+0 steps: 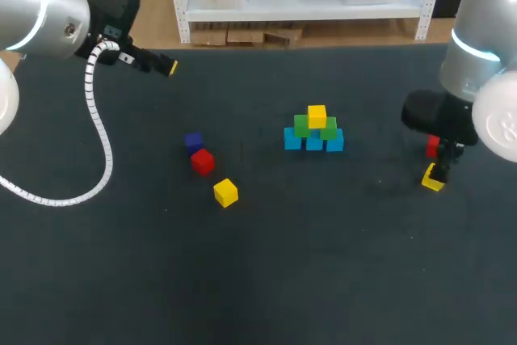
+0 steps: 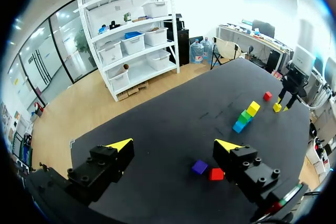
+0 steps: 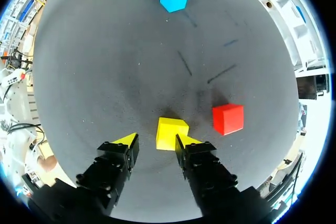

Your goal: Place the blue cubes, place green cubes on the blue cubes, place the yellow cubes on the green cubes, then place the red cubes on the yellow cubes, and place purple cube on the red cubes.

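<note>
Yellow cube (image 3: 170, 132) lies between the spread fingers of my right pincer (image 3: 157, 140), nearer one finger, with a red cube (image 3: 228, 118) just beside it. Seen from the head view, the blue-green-yellow pyramid (image 1: 314, 129) stands at about ten o'clock from that pincer. My left pincer (image 2: 174, 144) hangs spread wide, holding nothing.

Your left arm (image 1: 44, 6) and right arm (image 1: 472, 70) are smooth silver-grey tubes, each with a glowing pale-blue ring. A white ribbed cable (image 1: 98, 135) hangs from the left one. The left gripper (image 2: 173, 145) and right gripper (image 3: 156, 139) have black blocky fingers (image 2: 100, 171) with round screws and yellow wedge tips.
</note>
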`<state>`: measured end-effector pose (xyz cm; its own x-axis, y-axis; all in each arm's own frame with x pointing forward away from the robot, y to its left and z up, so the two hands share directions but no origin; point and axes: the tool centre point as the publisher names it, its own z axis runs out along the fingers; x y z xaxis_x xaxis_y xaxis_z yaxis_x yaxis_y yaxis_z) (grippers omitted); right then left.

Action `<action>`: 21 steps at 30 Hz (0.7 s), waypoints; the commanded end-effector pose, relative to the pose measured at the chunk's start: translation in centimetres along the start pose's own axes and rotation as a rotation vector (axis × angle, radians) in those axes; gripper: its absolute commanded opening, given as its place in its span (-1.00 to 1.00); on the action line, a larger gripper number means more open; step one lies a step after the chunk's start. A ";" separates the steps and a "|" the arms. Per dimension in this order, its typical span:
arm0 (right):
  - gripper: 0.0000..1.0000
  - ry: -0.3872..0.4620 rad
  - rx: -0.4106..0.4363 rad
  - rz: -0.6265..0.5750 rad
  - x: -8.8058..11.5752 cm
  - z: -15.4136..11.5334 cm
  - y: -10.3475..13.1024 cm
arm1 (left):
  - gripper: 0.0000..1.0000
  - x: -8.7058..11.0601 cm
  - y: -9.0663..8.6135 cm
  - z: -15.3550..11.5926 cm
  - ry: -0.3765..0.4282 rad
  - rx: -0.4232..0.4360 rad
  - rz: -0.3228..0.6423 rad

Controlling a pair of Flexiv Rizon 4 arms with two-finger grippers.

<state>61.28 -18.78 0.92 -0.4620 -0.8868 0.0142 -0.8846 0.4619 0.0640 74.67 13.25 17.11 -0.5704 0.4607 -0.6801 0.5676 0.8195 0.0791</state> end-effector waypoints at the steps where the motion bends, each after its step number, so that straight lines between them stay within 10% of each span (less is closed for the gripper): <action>1: 1.00 0.007 0.001 -0.003 -0.1 0.9 0.0 | 1.00 0.1 0.1 0.0 -0.003 0.006 0.002; 21: 1.00 0.018 0.028 0.023 0.8 0.6 -0.1 | 1.00 0.1 0.1 0.0 -0.003 0.006 0.002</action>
<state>60.57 -19.65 0.93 -0.4816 -0.8758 0.0322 -0.8753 0.4825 0.0320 74.67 13.25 17.11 -0.5704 0.4607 -0.6801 0.5676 0.8195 0.0791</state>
